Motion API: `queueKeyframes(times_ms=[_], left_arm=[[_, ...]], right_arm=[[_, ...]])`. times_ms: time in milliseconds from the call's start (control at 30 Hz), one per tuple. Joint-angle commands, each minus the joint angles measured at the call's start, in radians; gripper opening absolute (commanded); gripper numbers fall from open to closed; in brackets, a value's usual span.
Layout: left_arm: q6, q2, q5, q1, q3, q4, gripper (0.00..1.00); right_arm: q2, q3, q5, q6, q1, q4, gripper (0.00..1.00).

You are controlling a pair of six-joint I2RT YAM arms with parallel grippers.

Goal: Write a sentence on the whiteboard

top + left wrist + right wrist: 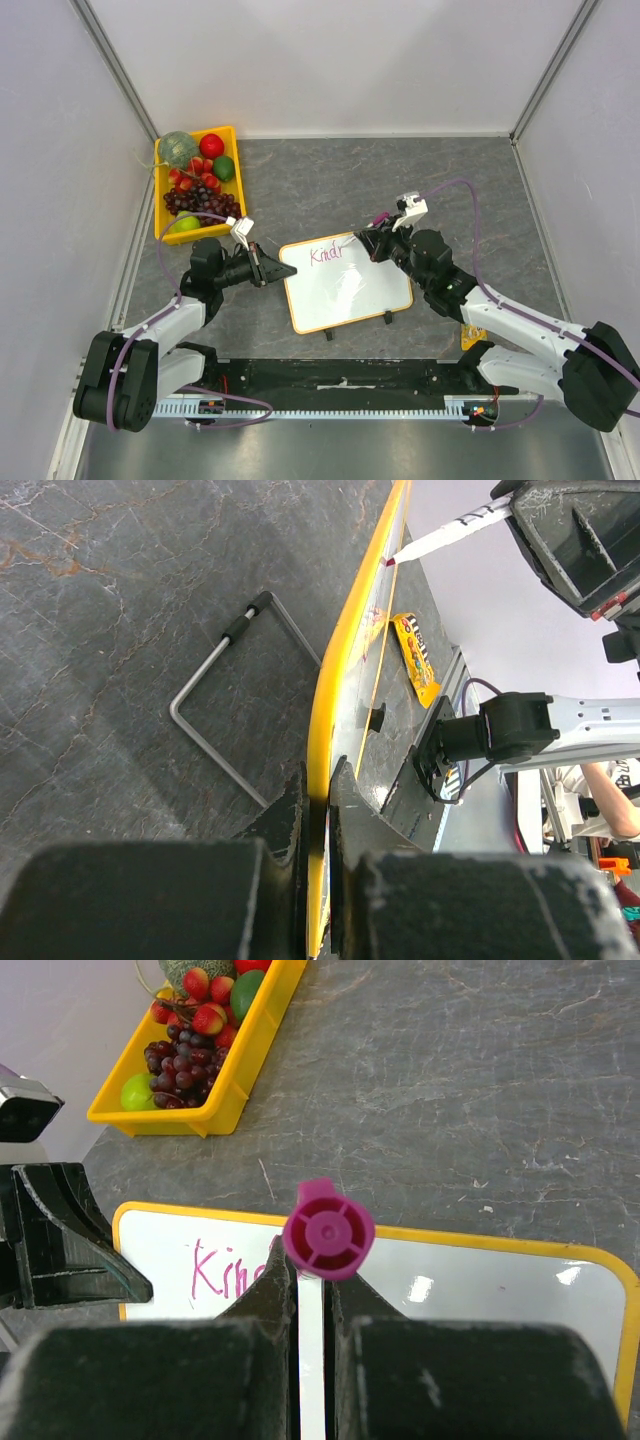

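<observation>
Two arms are sharing the whiteboard [350,290] mid-table, one steadying it and one writing.

The board is lying between the arms, its long axis running left to right. The left gripper [318,780] is pinching the board's left frame edge, jaws nearly together. The right gripper [311,1266], the nearer one to the writing, is clamping narrowly on a marker [328,1230]. The marker's tip is touching the board just right of the pink sentence [327,254], which is reading roughly "Kind". The bare board for the remaining words is lying rightward and nearer, toward the right arm, I reckon.
</observation>
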Motion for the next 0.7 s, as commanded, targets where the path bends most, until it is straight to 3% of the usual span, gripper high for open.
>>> queueKeyframes(times_ms=[0,667], left_arm=[[0.093,0.009,-0.085,-0.002,-0.017,-0.101,0.02],[0.095,0.014,-0.085,-0.004,-0.014,-0.101,0.02]], right_arm=[[0.007,0.037,0.077,-0.020,-0.001,-0.040,0.00],[-0.032,-0.026,0.019,-0.023,-0.001,-0.088,0.00]])
